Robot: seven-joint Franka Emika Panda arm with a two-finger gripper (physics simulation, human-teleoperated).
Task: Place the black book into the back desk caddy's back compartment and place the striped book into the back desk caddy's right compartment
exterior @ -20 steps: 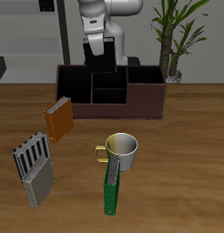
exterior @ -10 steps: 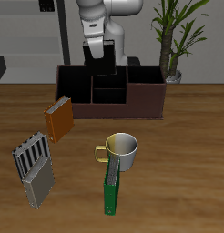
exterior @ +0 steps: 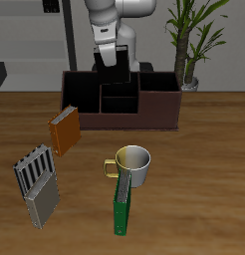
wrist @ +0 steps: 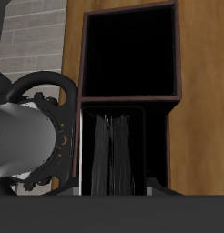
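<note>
the two-finger gripper hangs above the rear of the wide, low dark brown desk caddy, over the small back compartment of its divided middle section. in the wrist view a thin black book stands on edge, long axis vertical, inside a narrow cell; whether the jaws are clamped on it or apart i cannot tell, as the fingertips are hidden. the light grey book with bold dark stripes stands upright well apart, near the table's front edge, across the table from the caddy; my judgement is that the next reach turns on that long diagonal.
</note>
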